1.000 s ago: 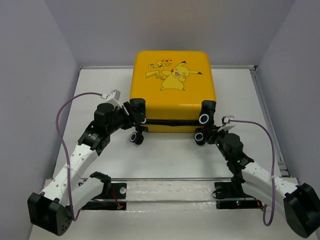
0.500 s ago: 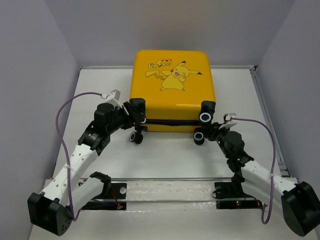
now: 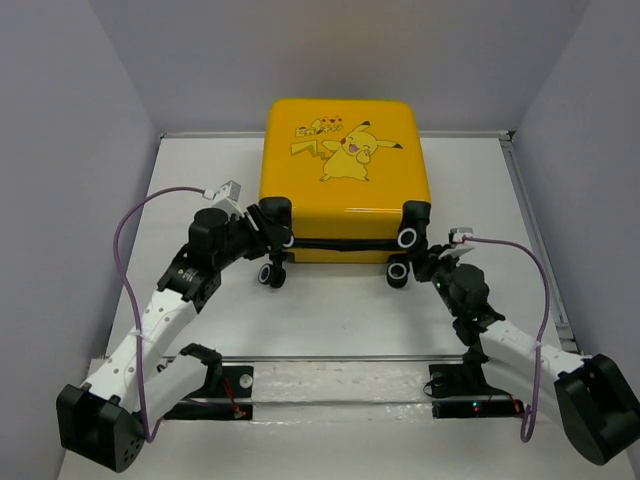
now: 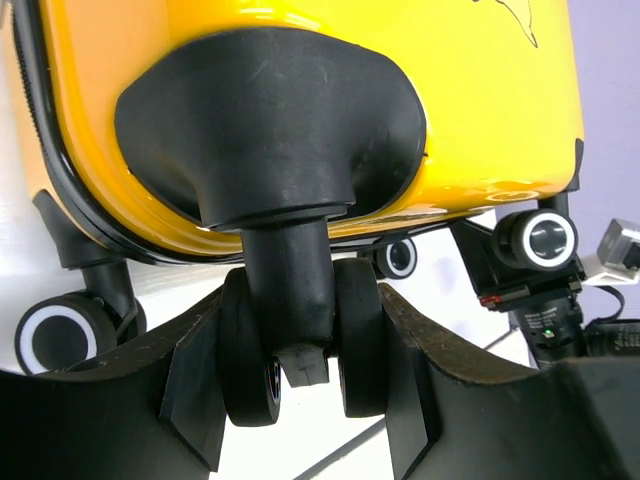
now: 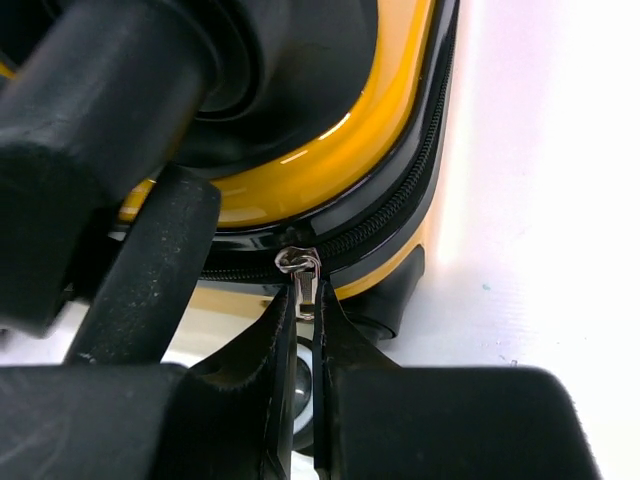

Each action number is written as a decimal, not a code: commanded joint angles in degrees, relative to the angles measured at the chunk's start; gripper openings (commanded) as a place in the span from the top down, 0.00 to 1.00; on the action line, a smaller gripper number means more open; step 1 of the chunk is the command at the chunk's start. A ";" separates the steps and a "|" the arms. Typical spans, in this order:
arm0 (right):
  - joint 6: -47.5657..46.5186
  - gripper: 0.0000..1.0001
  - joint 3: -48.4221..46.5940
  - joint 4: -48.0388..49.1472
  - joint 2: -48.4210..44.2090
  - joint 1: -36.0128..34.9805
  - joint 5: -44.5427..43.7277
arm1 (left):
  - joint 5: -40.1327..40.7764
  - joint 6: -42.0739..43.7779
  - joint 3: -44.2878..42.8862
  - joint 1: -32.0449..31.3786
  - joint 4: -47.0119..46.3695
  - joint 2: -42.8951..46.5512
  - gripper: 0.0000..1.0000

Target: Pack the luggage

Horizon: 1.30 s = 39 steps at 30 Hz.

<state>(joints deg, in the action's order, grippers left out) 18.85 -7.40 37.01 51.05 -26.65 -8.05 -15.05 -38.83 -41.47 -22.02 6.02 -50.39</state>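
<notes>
Found the right pincer pressed together on the small metal zipper pull, hard against the near right corner of the luggage, just beside a caster housing. Traced the black zipper track away from the pull around the corner, meshed on the stretch in view; could not tell the condition of the track on the other side, hidden behind the caster and its housing. Found the left pincer clamped on the twin wheel at the near left corner, one side bearing on each outer face, apparently bracing the case against a pull. Located the luggage lying flat at the middle of the table, toward the far wall, printed shell up, wheels facing the arms, both halves brought together with no gap seen from above. Saw no clothes or other loose items anywhere on the table. Judged packing proper to be complete and the lid down, with closing the zipper as the step in hand. Left outstanding: drawing the pull along the seam to its end, then releasing both holds. Could not confirm from these views what share of the seam is already fastened.
</notes>
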 commanded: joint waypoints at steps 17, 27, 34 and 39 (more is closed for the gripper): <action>-7.96 0.93 -16.75 25.82 39.11 -37.58 -29.85 | -8.51 -5.12 -0.01 -8.38 -29.93 1.88 0.94; -0.39 0.93 -32.58 26.01 48.01 -44.17 -9.09 | -8.07 -4.16 -2.12 -11.64 -29.41 0.56 0.94; -2.68 0.93 -26.73 12.60 34.93 -48.23 -19.16 | -4.47 -0.11 -7.30 -11.47 -22.99 0.91 0.94; 1.00 0.93 -21.26 -0.30 21.84 -45.94 -21.38 | -4.82 -1.34 -6.78 -11.38 -24.04 0.73 0.94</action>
<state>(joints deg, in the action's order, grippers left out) 16.80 -31.77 48.64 80.25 -74.32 -25.02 -11.33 -45.10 -39.90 -32.14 1.83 -53.10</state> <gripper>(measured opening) 0.072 0.615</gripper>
